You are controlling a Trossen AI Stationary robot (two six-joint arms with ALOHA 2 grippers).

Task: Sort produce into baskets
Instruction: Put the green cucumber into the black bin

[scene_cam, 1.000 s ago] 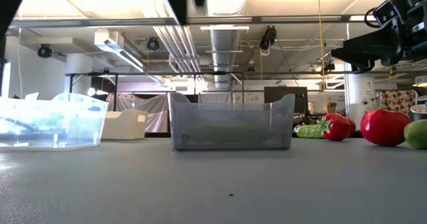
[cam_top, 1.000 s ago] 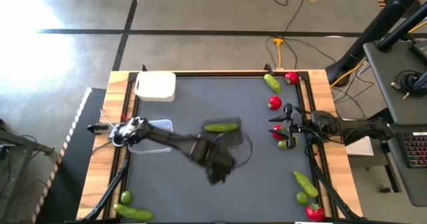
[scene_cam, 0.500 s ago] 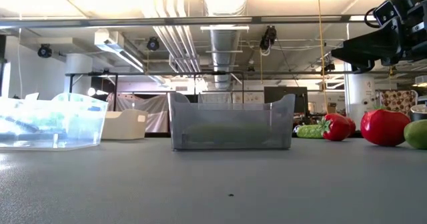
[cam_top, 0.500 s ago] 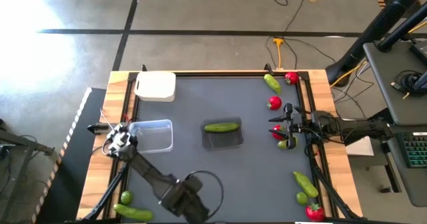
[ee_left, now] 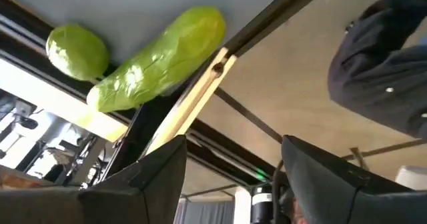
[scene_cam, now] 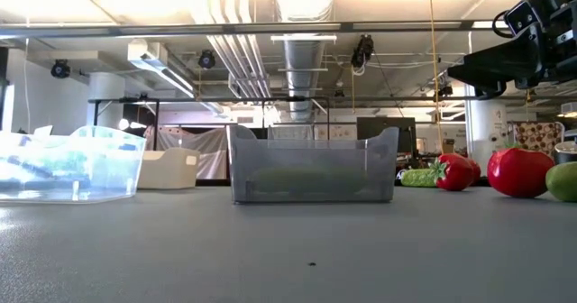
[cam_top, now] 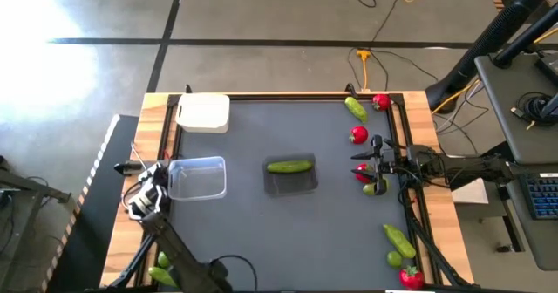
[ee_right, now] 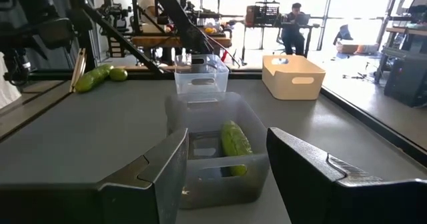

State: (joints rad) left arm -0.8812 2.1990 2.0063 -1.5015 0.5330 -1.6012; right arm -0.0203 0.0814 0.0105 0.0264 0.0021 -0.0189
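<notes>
A green cucumber lies in the dark smoky-grey basket at mid-table. The clear basket and the white basket stand at the left. My left gripper is open and empty near the table's near left corner, off from a cucumber and a lime lying there. My right gripper is open and empty at the right edge, above a red fruit and a lime. It faces the dark basket.
More produce lies along the right edge: a cucumber and red fruits at the far end, and a cucumber, a lime and a red fruit at the near end. A wooden rim frames the table.
My left arm has swung from beside the dark basket at mid-table toward the near left corner, its gripper passing out of the high view's bottom edge. The cucumber has stayed in the dark basket. My right arm has kept still.
</notes>
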